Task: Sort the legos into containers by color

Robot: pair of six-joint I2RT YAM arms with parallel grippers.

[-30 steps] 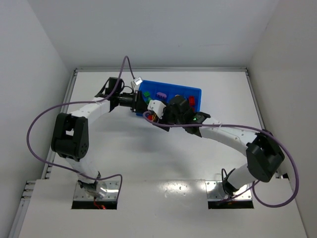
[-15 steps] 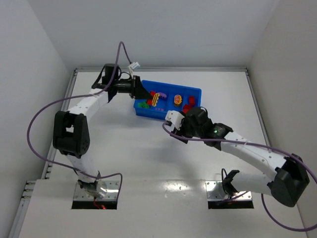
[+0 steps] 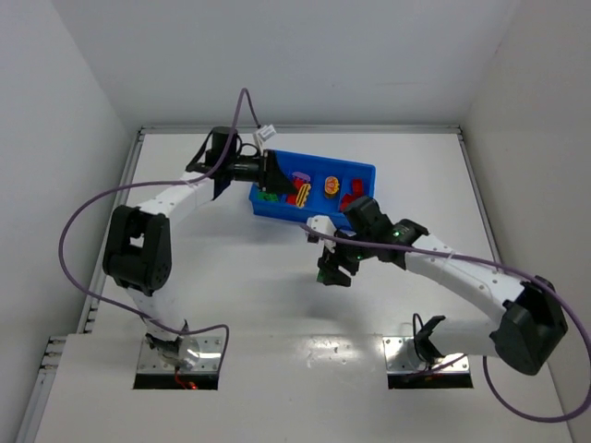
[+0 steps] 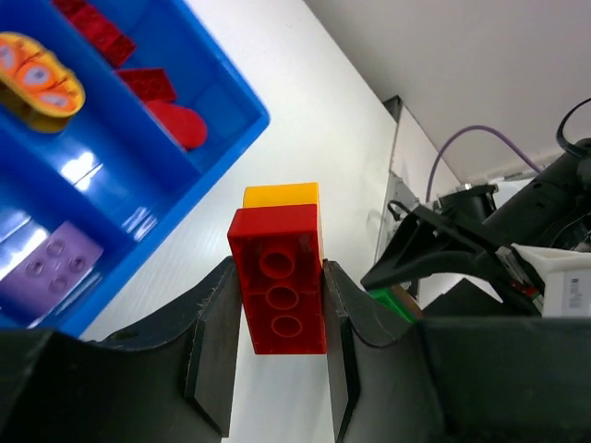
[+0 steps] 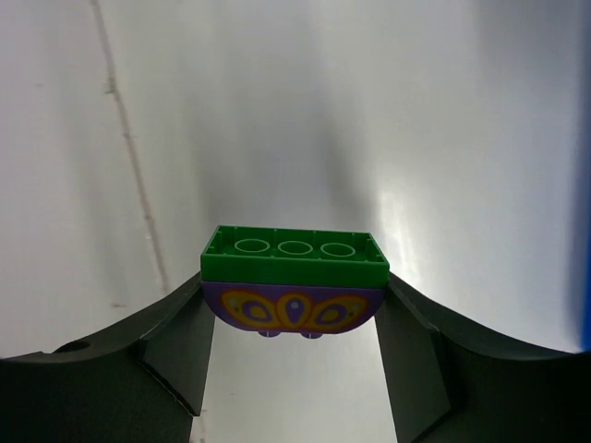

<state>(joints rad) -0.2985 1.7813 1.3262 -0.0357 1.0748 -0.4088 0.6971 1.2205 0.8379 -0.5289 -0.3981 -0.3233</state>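
Observation:
My left gripper (image 4: 277,309) is shut on a red lego (image 4: 277,281) with a yellow lego (image 4: 282,195) stuck behind it. It holds this clump just off the near side of the blue tray (image 4: 247,118). The tray's containers hold a purple lego (image 4: 51,268), an orange curved piece (image 4: 37,81) and red legos (image 4: 166,111). My right gripper (image 5: 293,297) is shut on a green lego (image 5: 294,258) joined to a purple curved piece (image 5: 294,310), over bare table. From above, the left gripper (image 3: 286,185) reaches over the tray (image 3: 365,171), and the right gripper (image 3: 332,269) hangs nearer the bases.
White walls close in the table (image 3: 231,277) at the left, back and right. The right arm's forearm (image 3: 443,268) crosses the table's right half. A purple cable (image 3: 78,231) loops beside the left arm.
My right gripper has pulled away from the tray towards the near side of the table, carrying the green-and-purple clump. My left gripper has swung right over the tray's left end.

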